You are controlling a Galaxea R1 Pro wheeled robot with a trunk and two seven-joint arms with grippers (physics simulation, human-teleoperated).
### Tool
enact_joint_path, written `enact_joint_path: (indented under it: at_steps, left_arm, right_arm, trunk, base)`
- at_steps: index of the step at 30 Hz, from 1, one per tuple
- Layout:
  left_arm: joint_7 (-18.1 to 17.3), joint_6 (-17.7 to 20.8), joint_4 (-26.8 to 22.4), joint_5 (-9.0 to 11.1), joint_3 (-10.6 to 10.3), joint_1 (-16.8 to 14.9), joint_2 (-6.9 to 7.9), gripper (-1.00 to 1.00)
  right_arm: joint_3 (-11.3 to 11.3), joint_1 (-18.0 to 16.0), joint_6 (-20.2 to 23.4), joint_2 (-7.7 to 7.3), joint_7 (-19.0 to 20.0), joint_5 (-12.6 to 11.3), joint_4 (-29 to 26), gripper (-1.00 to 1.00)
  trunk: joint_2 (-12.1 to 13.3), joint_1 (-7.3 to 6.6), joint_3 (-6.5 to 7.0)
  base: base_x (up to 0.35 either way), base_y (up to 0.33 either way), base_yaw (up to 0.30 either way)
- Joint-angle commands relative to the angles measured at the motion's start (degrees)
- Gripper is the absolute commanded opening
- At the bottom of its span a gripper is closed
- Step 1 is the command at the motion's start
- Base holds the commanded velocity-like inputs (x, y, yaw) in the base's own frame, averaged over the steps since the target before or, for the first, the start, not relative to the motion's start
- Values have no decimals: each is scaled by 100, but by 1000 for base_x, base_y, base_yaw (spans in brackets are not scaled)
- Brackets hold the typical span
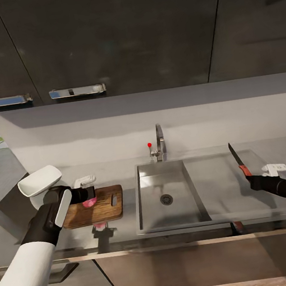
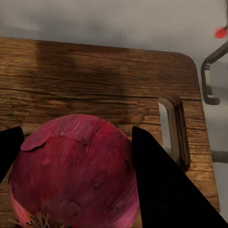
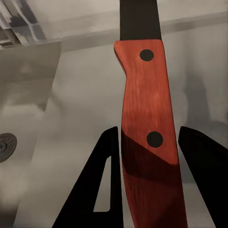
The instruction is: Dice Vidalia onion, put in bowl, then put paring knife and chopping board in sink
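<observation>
The left claw (image 2: 76,156) pinches the onion (image 1: 90,202) over the chopping board (image 1: 107,202); the right claw (image 3: 147,180) grips the knife (image 1: 237,159) above the drainboard. Set the onion flat before cutting.

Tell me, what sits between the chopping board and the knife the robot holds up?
The sink, basin and flat drainboard, with its faucet behind, in the head view.
</observation>
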Motion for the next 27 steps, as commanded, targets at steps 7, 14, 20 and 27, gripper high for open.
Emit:
enact_joint_path:
  at_steps: [7, 14, 20, 27]
  left_arm:
    - [-30, -206, 129, -31, -11, -5, 12, -100]
    - [-33, -206, 127, -32, -11, -5, 14, -100]
    - [-33, -206, 127, -31, -11, -5, 13, -100]
    - [-32, -419, 313, -39, -11, -5, 5, -100]
  right_arm:
    - [-9, -9, 15, 31, 58, 57, -6, -100]
    - [-9, -8, 6, 57, 58, 56, -6, -100]
    - [-9, -7, 6, 63, 58, 56, -6, -100]
    - [-9, -6, 6, 79, 58, 56, -6, -100]
  trunk:
    - [-13, 4, -13]
    - [-13, 4, -13]
    - [-13, 4, -13]
    - [-13, 4, -13]
  base:
    - [0, 0, 0]
    - [0, 5, 0]
    - [0, 59, 0]
    - [0, 1, 0]
